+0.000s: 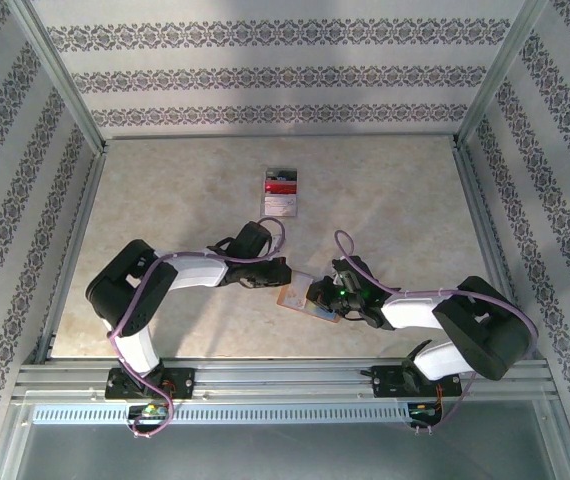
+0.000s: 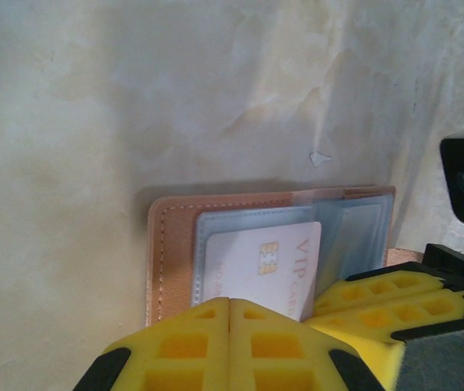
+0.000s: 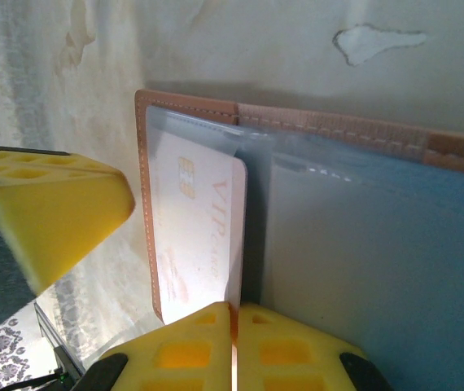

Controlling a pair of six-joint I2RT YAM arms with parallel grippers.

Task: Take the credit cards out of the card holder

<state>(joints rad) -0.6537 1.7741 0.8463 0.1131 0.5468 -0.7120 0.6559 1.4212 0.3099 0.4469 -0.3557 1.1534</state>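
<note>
Salmon-tan outside: the card holder (image 1: 297, 297) lies open and flat on the pale marbled tabletop (image 1: 165, 200), a stitched border framing grey-blue pockets with clear fronts.
Card in pocket: a pale VIP credit card (image 2: 256, 269) with a gold chip sits in the card holder's end pocket, next to the stitched short edge. One end of it is hidden behind the left tool's pads.
Left tool (image 2: 229, 314): its yellow pads are pressed flat together with no gap, at the card holder's edge and right over the end of the VIP credit card. Whether the card is nipped between them I cannot tell.
Right tool (image 3: 234, 318): its pads are closed to a hairline seam at the card holder's edge, in line with the long side of the VIP credit card. Whether anything thin is pinched there I cannot tell.
Tools together: seen from above, the left tool meets the card holder's left side and the right tool its right side, so the two tips are close together over it.
Loose credit cards (image 1: 281, 192): these lie outside the card holder, well beyond its far side. A dark-and-red one lies farther off and a white one nearer, edge to edge or slightly overlapping.
</note>
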